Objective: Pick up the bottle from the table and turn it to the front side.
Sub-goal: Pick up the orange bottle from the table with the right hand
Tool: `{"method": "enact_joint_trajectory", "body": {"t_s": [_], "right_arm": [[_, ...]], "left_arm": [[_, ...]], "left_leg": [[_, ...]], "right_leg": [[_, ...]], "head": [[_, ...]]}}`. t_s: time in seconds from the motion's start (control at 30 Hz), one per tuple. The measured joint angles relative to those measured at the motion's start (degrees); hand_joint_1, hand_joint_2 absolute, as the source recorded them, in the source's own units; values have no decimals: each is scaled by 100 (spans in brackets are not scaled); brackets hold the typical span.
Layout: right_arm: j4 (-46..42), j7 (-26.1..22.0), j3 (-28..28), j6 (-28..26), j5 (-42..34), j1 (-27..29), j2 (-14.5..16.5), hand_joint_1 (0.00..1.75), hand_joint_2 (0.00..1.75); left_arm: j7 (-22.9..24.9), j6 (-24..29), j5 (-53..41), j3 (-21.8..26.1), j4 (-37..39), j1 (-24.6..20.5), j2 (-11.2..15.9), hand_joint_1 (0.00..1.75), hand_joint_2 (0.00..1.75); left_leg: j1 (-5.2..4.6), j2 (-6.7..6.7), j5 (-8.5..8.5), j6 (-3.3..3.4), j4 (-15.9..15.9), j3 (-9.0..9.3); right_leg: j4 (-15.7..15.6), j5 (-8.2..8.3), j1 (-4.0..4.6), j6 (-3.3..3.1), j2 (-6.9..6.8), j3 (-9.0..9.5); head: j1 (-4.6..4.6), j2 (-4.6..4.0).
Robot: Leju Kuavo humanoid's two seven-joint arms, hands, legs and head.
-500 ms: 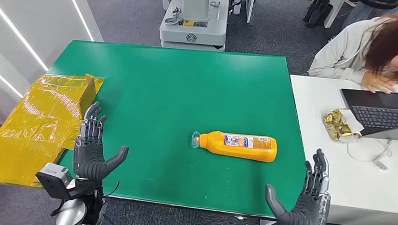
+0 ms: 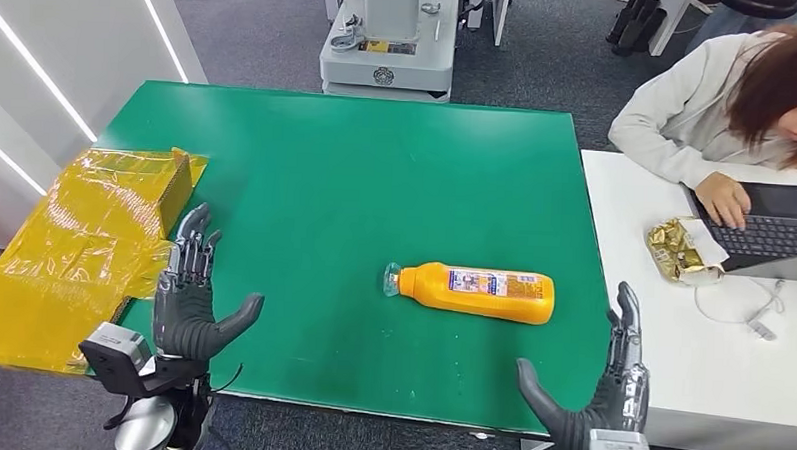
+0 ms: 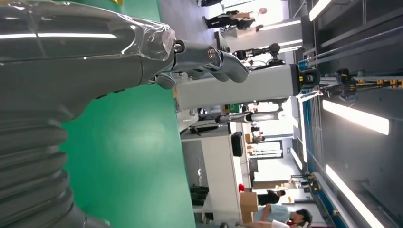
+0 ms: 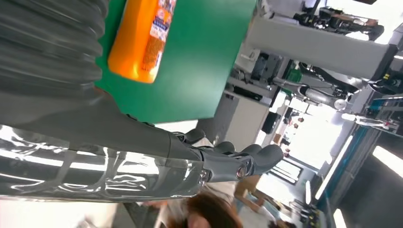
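Observation:
An orange bottle (image 2: 480, 292) with a clear cap lies on its side on the green table (image 2: 356, 174), cap pointing left, a printed label facing up. The right wrist view shows the bottle (image 4: 140, 40) lying past the ribbed wrist cover. My right hand (image 2: 601, 397) hovers at the table's near right corner, fingers spread and empty, a short way below and right of the bottle. My left hand (image 2: 192, 298) is open over the table's near left part, far from the bottle. In the left wrist view my left hand's fingers (image 3: 209, 59) stretch out above the green surface.
A yellow wrapped box (image 2: 84, 244) sits at the table's left edge beside my left hand. A white desk (image 2: 671, 335) adjoins on the right, with a laptop (image 2: 765, 228), a gold wrapper (image 2: 679, 250) and a person typing. A grey machine base (image 2: 386, 49) stands beyond the far edge.
My right hand has shifted slightly left and turned more edge-on. My left hand has barely moved. The person's hand moved onto the laptop keyboard. The bottle has not moved.

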Motion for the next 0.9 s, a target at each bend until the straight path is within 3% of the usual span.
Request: {"method": "enact_joint_trajectory", "body": {"t_s": [0.2,0.4,0.57,0.77,0.9], "right_arm": [[0,400,-174,26,928,-252,-166,0,175],[1,601,-247,-55,1299,-341,-385,0,175],[90,1186,-223,297,1783,-600,-614,0,175],[672,1493,-99,769,1650,-1346,-1125,0,175],[1441,1647,195,1185,1540,-2232,-1456,0,175]], "left_arm": [[16,-235,-37,-42,5,-54,-21,0,175],[31,-362,-42,-99,51,-114,-45,0,175],[33,-540,-41,-160,173,-274,-47,0,175],[37,-661,-39,-188,339,-419,-61,0,175],[37,-700,-10,-190,417,-496,-51,0,175]], "left_leg": [[-1,0,0,0,1,0],[-1,0,0,0,1,0],[0,1,0,0,0,0],[-1,5,3,3,2,0],[-1,11,7,5,5,3]], "right_leg": [[-1,1,0,0,-1,1],[-1,0,0,0,0,0],[0,2,0,0,1,1],[0,10,-1,1,6,4],[0,13,-1,3,12,5]], "head": [[0,0],[-1,0],[-2,0],[-1,0],[-1,0]]}}
